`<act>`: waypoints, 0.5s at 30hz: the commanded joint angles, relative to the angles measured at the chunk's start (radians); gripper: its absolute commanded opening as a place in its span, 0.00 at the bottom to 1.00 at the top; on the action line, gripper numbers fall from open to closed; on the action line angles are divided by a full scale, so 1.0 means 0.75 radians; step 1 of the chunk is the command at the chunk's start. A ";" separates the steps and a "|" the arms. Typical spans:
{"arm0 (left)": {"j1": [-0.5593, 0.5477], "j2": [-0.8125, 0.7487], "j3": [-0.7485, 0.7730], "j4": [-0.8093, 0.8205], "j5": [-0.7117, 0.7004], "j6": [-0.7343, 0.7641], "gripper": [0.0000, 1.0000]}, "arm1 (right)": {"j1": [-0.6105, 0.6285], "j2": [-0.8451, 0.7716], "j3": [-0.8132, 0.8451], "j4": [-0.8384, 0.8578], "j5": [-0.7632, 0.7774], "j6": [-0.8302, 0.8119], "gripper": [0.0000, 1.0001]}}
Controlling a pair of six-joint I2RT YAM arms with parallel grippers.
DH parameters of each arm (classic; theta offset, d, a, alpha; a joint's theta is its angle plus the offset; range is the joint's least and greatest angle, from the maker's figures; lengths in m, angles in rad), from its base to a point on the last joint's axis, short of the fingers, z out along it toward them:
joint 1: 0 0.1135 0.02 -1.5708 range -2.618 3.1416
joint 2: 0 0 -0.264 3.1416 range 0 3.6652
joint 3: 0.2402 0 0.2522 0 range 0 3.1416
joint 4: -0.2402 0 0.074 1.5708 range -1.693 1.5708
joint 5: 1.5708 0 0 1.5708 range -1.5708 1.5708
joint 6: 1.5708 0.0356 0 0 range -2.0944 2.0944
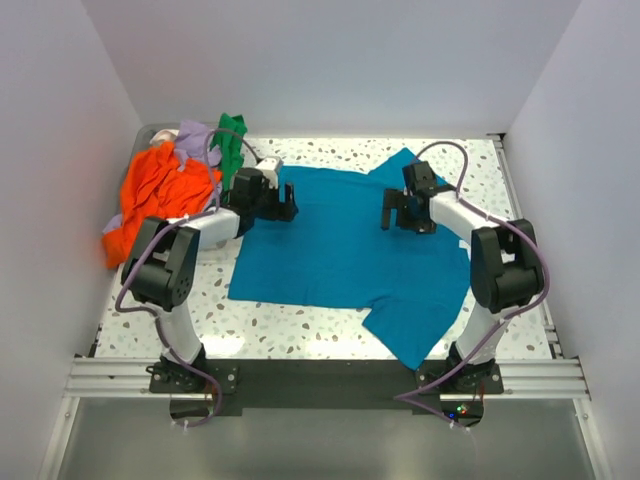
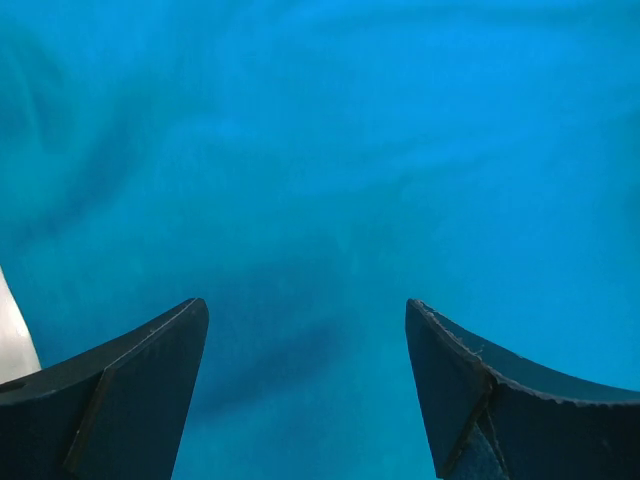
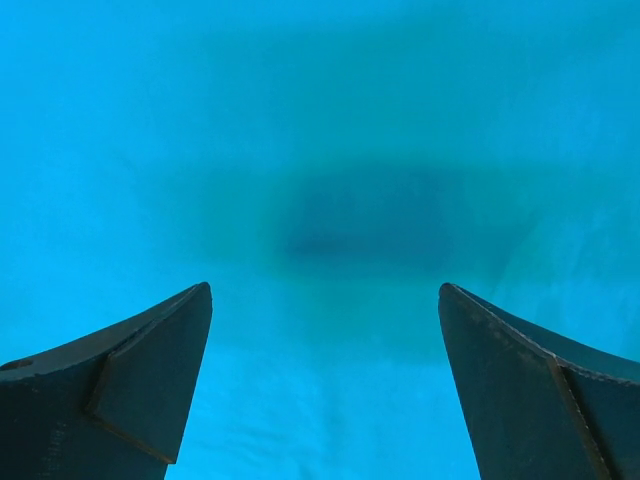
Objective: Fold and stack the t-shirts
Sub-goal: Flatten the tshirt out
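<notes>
The large teal-blue t-shirt [image 1: 340, 250] lies spread flat on the speckled table, one sleeve toward the front right. My left gripper [image 1: 283, 208] is open just above the shirt's far left part; its wrist view [image 2: 305, 320] shows only teal cloth between the jaws. My right gripper [image 1: 398, 215] is open above the shirt's far right part, and its wrist view [image 3: 325, 305] also shows teal cloth. The orange t-shirt [image 1: 155, 195], the lavender t-shirt [image 1: 195, 137] and the green t-shirt [image 1: 232, 145] lie crumpled in a heap at the far left.
White walls enclose the table on three sides. A grey bin edge [image 1: 150, 135] shows behind the heap at the far left corner. A metal rail [image 1: 320, 375] runs along the near edge by the arm bases.
</notes>
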 commanded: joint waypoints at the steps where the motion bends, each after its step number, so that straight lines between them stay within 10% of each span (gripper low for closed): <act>1: -0.001 -0.051 -0.127 0.106 -0.016 -0.002 0.85 | -0.025 -0.070 -0.146 0.110 0.086 0.059 0.99; 15: 0.080 0.257 0.055 0.094 0.051 -0.035 0.86 | -0.031 0.259 0.062 0.032 0.174 0.051 0.99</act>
